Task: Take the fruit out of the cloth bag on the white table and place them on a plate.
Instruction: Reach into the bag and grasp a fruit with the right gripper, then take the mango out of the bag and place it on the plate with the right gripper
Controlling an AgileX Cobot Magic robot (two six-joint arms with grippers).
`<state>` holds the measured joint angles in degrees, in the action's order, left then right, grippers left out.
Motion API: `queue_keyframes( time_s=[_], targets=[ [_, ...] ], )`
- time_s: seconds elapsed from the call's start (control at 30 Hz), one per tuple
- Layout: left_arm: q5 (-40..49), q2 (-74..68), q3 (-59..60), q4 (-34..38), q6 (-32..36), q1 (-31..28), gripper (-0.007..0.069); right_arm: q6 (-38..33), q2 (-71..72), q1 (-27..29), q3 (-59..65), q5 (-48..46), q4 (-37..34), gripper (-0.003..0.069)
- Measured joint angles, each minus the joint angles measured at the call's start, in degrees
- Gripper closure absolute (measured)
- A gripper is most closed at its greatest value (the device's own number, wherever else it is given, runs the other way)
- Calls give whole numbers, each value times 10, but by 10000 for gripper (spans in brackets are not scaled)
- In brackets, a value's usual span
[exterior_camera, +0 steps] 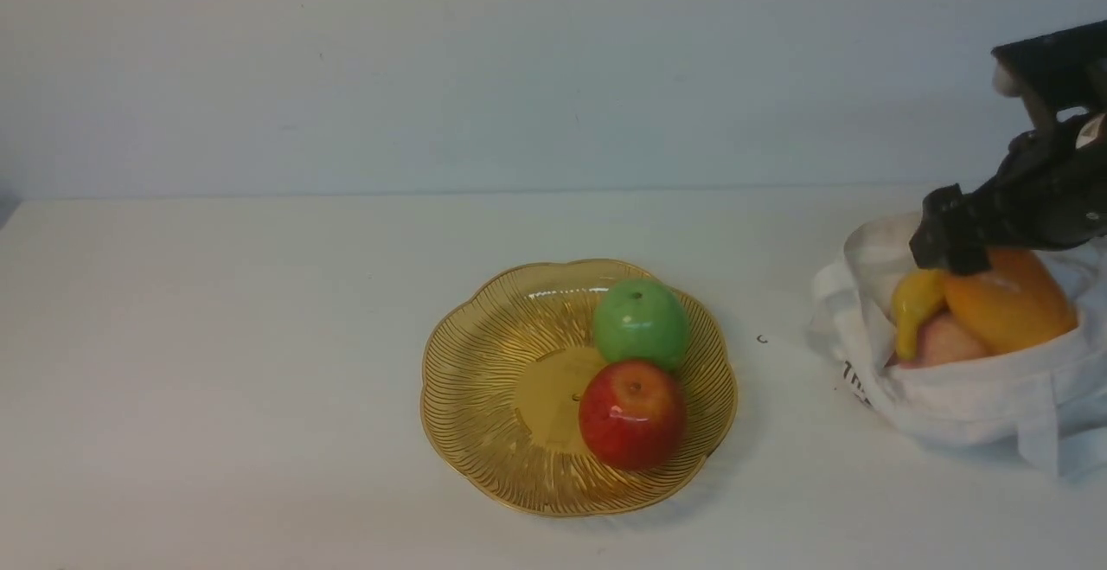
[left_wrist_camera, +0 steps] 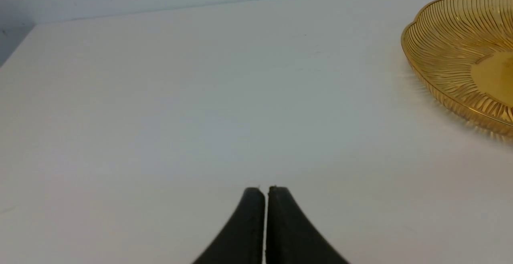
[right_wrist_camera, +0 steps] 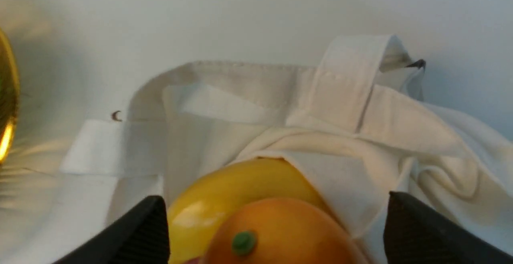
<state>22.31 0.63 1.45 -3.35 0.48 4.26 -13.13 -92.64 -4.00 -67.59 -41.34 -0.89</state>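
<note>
Two apples, one green (exterior_camera: 640, 323) and one red (exterior_camera: 631, 413), already sit on the amber plate (exterior_camera: 484, 380) at mid-table (exterior_camera: 259, 336). At the right, the white cloth bag (exterior_camera: 951, 406) slumps open, baring a glossy orange mango (exterior_camera: 1007, 302), a yellow banana (exterior_camera: 915, 306) and a pink peach (exterior_camera: 943, 341). The right claw (right_wrist_camera: 274, 216), spread wide, straddles the mango, apparently to grip it. The left claw (left_wrist_camera: 266, 194), pressed together, waits off to the plate's side.

Front camera, raised, looks from the near edge across the white table (exterior_camera: 216, 380) to the far edge. Left wrist camera skims low, sharing the plate (left_wrist_camera: 453, 43) with the front view. Right wrist camera sits close over the cloth bag (right_wrist_camera: 248, 83) by the right edge.
</note>
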Motion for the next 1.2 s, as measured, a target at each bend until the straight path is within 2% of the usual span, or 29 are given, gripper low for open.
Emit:
queue_keyframes(
  time_s=[0.13, 0.23, 0.3, 0.5, 0.8, 0.97, 1.0, 1.03, 1.1, 1.13, 1.2],
  targets=[
    [0, 0, 0, 0, 0, 0, 632, 10, -16, -1, 0, -5, 31, -29],
    [0, 0, 0, 0, 0, 0, 632, 23, -24, -1, 0, -11, 44, 8],
    [0, 0, 0, 0, 0, 0, 632, 52, -25, -3, 0, -11, 49, 123],
    [0, 0, 0, 0, 0, 0, 632, 65, -14, -3, 0, -8, 50, 123],
    [0, 0, 0, 0, 0, 0, 632, 66, 76, -3, 0, 28, 30, 123],
    [0, 0, 0, 0, 0, 0, 632, 46, 128, -11, 0, 64, -126, 123],
    [0, 0, 0, 0, 0, 0, 632, 23, 131, -20, 0, 67, -174, 123],
    [0, 0, 0, 0, 0, 0, 632, 9, 132, -26, 0, 68, -190, 123],
    [0, 0, 0, 0, 0, 0, 632, -54, 125, -56, 0, 69, -291, 123],
    [0, 0, 0, 0, 0, 0, 632, -67, 124, -63, 0, 69, -299, 123],
    [0, 0, 0, 0, 0, 0, 632, -134, 106, -98, 0, 70, -390, 123]
  ],
)
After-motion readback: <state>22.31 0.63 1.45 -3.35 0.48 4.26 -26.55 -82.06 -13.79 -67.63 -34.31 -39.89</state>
